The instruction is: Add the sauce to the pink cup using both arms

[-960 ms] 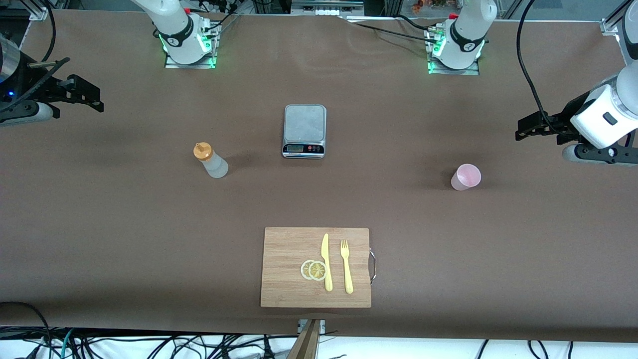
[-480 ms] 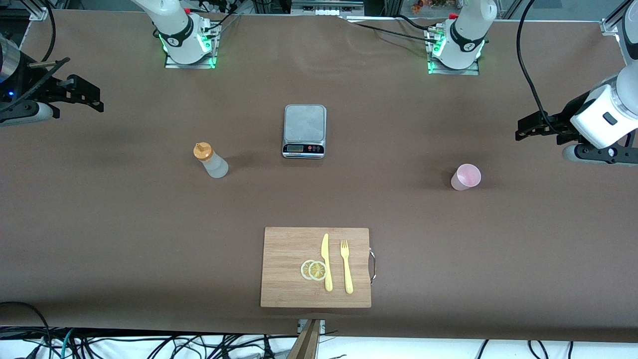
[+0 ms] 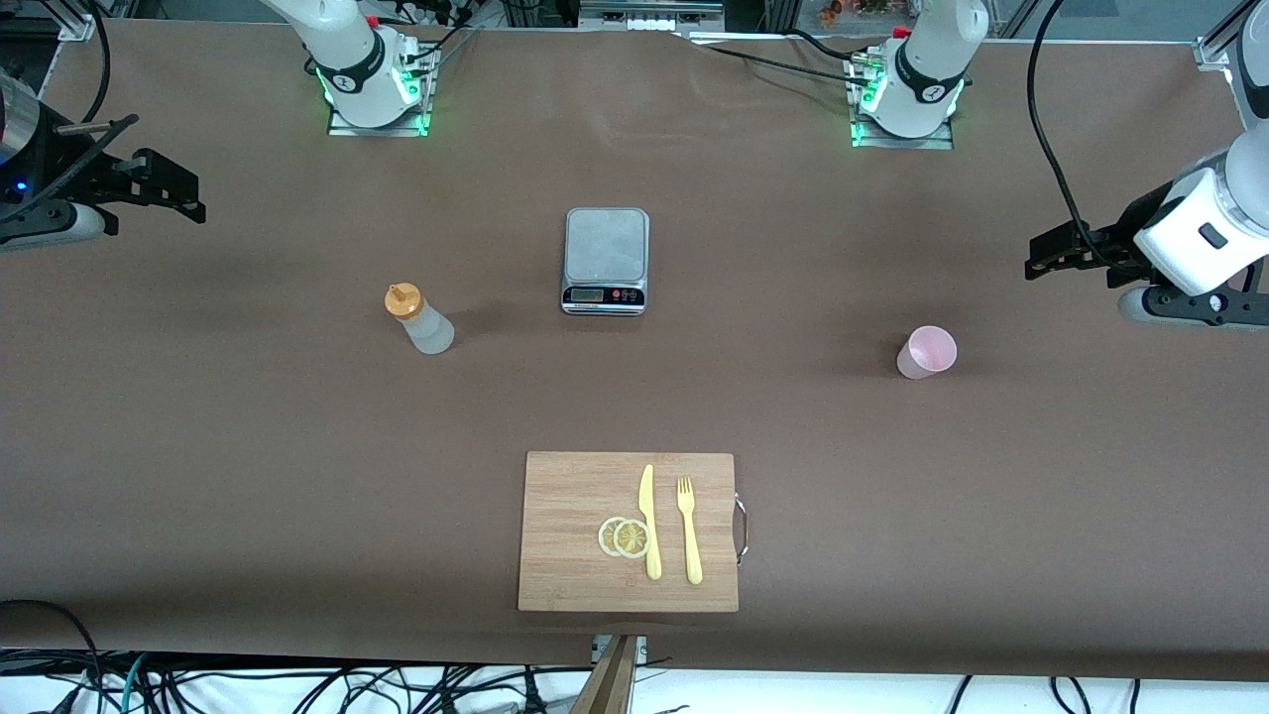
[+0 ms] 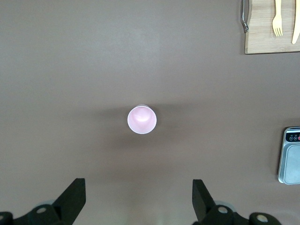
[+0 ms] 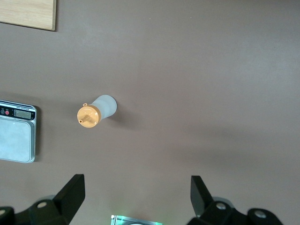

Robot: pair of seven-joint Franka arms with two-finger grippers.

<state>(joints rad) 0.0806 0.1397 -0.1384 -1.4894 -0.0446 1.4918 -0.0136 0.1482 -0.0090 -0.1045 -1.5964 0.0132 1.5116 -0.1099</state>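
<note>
The sauce bottle (image 3: 420, 319), whitish with an orange nozzle cap, stands on the brown table toward the right arm's end. It also shows in the right wrist view (image 5: 96, 112). The pink cup (image 3: 927, 352) stands upright and empty toward the left arm's end, and shows from above in the left wrist view (image 4: 142, 119). My left gripper (image 3: 1039, 256) hangs open and empty high over the table's left-arm end (image 4: 139, 187). My right gripper (image 3: 190, 198) hangs open and empty high over the right-arm end (image 5: 138, 185). Both are well apart from their objects.
A digital scale (image 3: 606, 260) sits mid-table between bottle and cup. A wooden cutting board (image 3: 629, 531) with a yellow knife, a fork and lemon slices lies nearer the front camera. The two green-lit arm bases stand along the table's edge farthest from the camera.
</note>
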